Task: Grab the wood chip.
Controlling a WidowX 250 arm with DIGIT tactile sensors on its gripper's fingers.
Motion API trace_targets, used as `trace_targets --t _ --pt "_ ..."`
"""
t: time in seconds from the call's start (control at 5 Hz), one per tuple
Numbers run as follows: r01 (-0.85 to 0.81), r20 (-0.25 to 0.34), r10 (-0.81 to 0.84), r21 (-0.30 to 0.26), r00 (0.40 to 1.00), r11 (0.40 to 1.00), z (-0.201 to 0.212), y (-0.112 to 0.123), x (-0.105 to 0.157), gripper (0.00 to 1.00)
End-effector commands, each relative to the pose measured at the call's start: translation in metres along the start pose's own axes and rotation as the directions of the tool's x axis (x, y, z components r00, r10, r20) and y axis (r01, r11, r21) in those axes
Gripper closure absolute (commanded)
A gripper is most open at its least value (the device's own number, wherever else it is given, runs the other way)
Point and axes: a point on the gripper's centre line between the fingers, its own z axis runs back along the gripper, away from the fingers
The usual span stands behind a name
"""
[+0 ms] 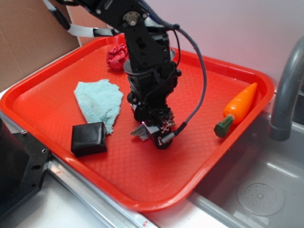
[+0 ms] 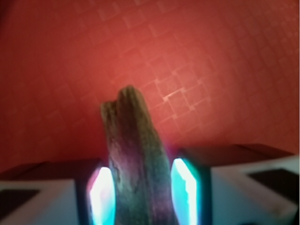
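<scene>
One wood chip [image 2: 136, 164], recorded between the pads of the gripper [image 1: 153, 133]; grasp step in hand.
Exterior view: the gripper is lowered at centre frame over the red tray [image 1: 199, 156], with a grey sliver seen at its tips. Wrist view: the chip is flanked closely by both pads, contact not confirmed; its long axis runs toward the upper frame, jagged end uppermost. Full closure, then a lift, is judged necessary next.
</scene>
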Motion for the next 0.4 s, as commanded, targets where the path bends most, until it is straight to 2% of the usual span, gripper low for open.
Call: trace_targets --t 0.0,0.2 --pt "-0.147 0.021 0.146 0.082 0.989 0.986 0.047 0.028 -0.006 1.0" --pt "-0.206 0.046 0.203 0.08 0.978 0.975 0.069 0.043 -0.003 1.0"
